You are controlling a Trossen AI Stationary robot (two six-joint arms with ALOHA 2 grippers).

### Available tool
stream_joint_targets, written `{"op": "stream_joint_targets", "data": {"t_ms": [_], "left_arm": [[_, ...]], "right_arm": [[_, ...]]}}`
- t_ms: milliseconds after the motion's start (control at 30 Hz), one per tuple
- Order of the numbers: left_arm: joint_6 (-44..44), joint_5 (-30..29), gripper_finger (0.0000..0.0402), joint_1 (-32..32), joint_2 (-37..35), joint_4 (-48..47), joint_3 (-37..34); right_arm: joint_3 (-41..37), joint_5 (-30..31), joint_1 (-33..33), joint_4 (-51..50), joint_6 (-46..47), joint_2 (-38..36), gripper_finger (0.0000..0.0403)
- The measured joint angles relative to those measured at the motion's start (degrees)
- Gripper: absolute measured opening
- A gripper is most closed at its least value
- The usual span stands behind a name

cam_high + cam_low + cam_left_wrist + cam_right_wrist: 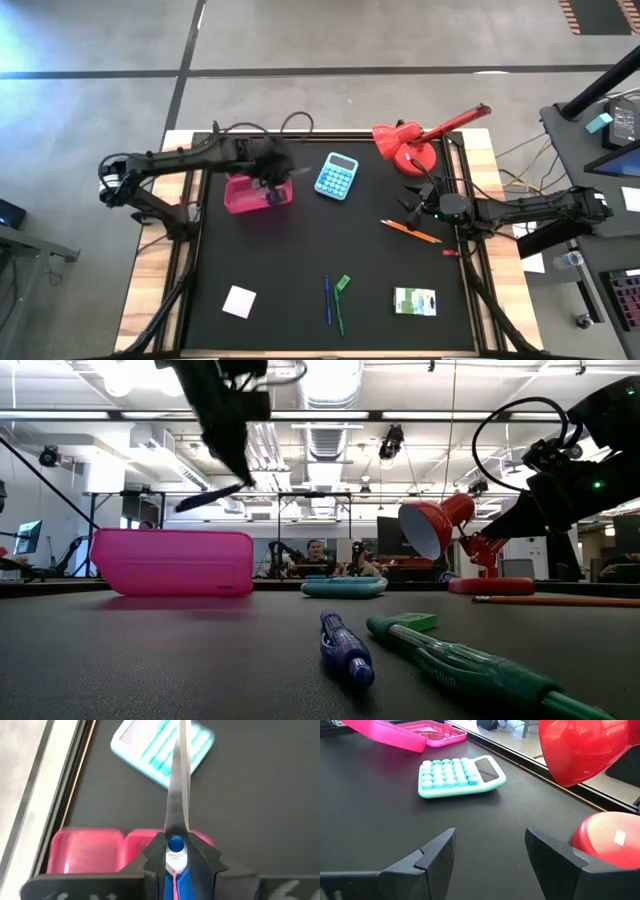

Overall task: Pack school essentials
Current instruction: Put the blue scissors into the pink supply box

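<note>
Early stage: left gripper (175, 870) clamped on scissors (177, 805) above pink box (256, 193) at 11 o'clock, right gripper (490, 855) open & empty by lamp (415, 140); pens (333, 300), pencil (410, 231), note pad (239, 301), packet (414, 301) unpacked on surface (300, 250).

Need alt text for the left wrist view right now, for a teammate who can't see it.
The left gripper is shut on the blue-handled scissors, blades closed and pointing away, held above the open pink box. Beyond the blade tips, a light blue calculator lies on the black table.
</note>
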Motion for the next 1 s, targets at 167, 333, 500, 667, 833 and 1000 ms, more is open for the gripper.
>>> {"op": "stream_joint_targets", "data": {"t_ms": [167, 333, 500, 667, 833, 1000], "left_arm": [[2.00, 0.03, 0.0040, 7.15, -0.02, -2.46, -2.26], [3.05, 2.18, 0.0040, 10.78, -0.04, -1.56, -8.15], [3.05, 3.89, 0.0041, 10.89, -0.04, -1.12, -13.11], [2.96, 8.50, 0.0041, 10.82, -0.11, 1.28, -15.64], [1.47, 9.52, 0.0041, 10.83, -0.11, 1.79, -17.27], [0.96, 9.50, 0.0054, 10.82, -0.11, 1.81, -17.45]], "right_arm": [[0.00, -0.01, 0.00, 0.01, 0.00, 0.00, 0.0228], [0.00, 0.00, 0.02, 0.02, 0.00, 0.00, 0.0228], [0.00, -0.01, 0.02, 0.01, 0.00, -0.01, 0.0228], [0.00, -0.01, 0.00, 0.02, 0.01, 0.00, 0.0228], [0.00, -0.02, 0.02, 0.02, 0.00, 0.00, 0.0228], [0.00, 0.00, 0.00, 0.00, 0.00, 0.00, 0.0228]]}}
